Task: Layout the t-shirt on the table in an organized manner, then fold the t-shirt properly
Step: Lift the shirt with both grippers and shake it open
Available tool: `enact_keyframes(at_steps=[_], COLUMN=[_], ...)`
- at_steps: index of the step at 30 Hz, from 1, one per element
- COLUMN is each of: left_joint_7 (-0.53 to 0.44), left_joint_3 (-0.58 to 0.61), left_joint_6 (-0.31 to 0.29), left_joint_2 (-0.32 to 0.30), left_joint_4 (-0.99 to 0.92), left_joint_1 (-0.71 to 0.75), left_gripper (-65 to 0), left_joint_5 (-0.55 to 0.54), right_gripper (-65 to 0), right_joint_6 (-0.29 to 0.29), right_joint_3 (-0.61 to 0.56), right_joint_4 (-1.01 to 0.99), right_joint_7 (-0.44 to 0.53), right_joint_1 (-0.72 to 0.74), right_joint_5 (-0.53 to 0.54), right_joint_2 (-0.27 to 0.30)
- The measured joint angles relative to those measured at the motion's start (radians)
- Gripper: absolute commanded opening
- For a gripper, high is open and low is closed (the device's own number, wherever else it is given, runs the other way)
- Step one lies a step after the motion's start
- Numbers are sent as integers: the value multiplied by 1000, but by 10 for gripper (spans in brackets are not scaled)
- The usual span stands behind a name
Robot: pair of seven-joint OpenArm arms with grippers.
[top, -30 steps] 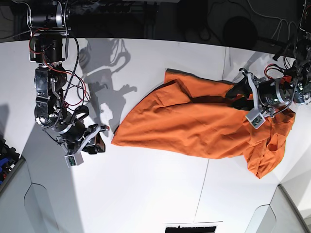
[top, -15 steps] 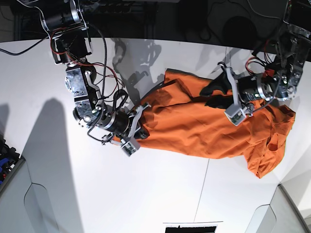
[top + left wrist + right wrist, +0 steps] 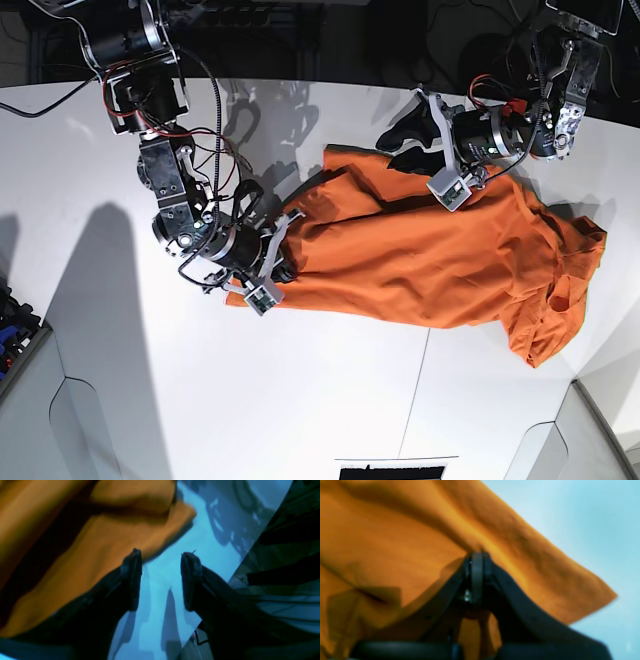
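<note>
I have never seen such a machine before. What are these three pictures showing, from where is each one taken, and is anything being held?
This is a robot with two arms working over a white table. The wide picture is from a camera above, looking down. The other two come from small cameras mounted on each wrist, looking along the fingers.

On the table lies one orange t-shirt, crumpled, not yet spread flat.

The right gripper, on the left side of the overhead picture, is shut on the t-shirt's edge; its wrist view shows the fingers pinched together with cloth between them.

The left gripper, on the right side of the overhead picture, is open and holds nothing. Its wrist view shows two dark fingers apart, bare table between them and the t-shirt just beside them.
</note>
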Motion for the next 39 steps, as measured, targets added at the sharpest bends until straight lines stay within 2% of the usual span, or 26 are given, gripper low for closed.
enact_keyframes(at_steps=[1,6,10,14,17,18,23,27,34,37,39], left_joint_7=[0,4,5,-13,-64,-85,-124,-126,-126,-126,-126], left_joint_3=[0,0,0,0,0,0,1,31,60,60,61], left_joint_6=[0,0,0,0,6,26,98,101,101,101,101], left_joint_2=[-1,-3,-5,-5,-5,-1,33,48,50,80,101], left_joint_4=[0,0,38,128,147,146,52,-34,-37,-42,-45], left_joint_1=[6,20,19,19,16,13,-68,-124,-126,-125,-124], left_gripper=[-385,-385,-385,-385,-385,-385,-385,-385,-385,-385,-385], left_joint_5=[2,19,17,42,96,125,201,203,203,261,261], right_gripper=[-650,-650,-650,-650,-650,-650,-650,-650,-650,-650,-650], right_joint_6=[-18,-25,-25,36,36,36,36,37,37,37,36], right_joint_3=[10,56,57,59,59,59,59,59,59,59,59], right_joint_4=[0,-2,-2,-3,-3,-3,-3,-2,-2,-2,-2], right_joint_7=[-2,-6,-14,-22,-26,-29,-26,-27,-28,-27,-24], right_joint_1=[0,0,0,-6,-11,-11,-19,-19,-20,-19,-16], right_joint_5=[-2,-7,38,93,119,119,124,127,127,127,125], right_joint_2=[1,8,12,12,12,12,12,12,12,12,12])
